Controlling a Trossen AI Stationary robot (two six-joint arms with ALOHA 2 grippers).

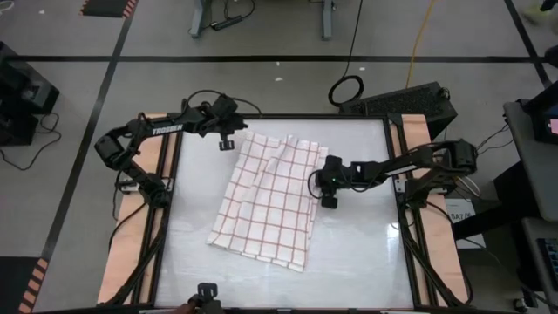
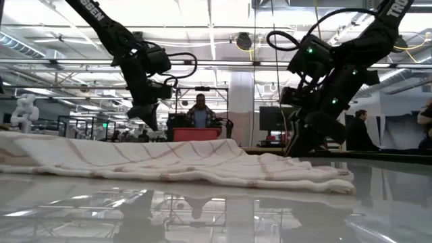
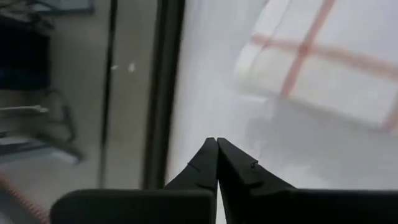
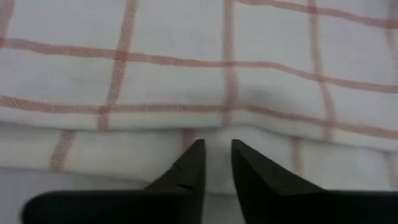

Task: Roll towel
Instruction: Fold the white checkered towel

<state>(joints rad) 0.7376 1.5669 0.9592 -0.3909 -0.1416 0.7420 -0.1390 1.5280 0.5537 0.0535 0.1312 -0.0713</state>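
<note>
Towel [image 1: 270, 196] spread near the middle of the white tabletop [image 1: 357, 262], turned askew to the frame: long axis from the far corner by the left arm down toward the near edge, corners pointing diagonally. Not rolled yet; mostly flat, with soft wrinkles in the far half and a doubled fold along the side nearest the right arm. Thin white woven cloth, grid of thin red-brown lines, roughly 4-sided outline. Seen at table height as a low rippled sheet [image 2: 175, 165] with a thicker lip at its right end.

Left gripper [image 1: 226, 139] hovering just off the far corner of the towel, fingers pressed together to a point [image 3: 216, 144], holding nothing; only 1 corner of cloth [image 3: 311, 62] in its camera, blurred.

Right gripper [image 1: 329, 201] at the towel's folded side edge, fingertips [image 4: 196, 152] slightly parted with a narrow gap, poised over the folded hem [image 4: 205, 134]; nothing visibly pinched between them. Contact with the cloth hard to judge from above, dark arm covering that stretch of edge.

Tabletop glossy, mirroring cloth and arms. Near the bottom edge of the overhead picture, a small dark camera mount [image 1: 207, 296], partly cut off.
</note>
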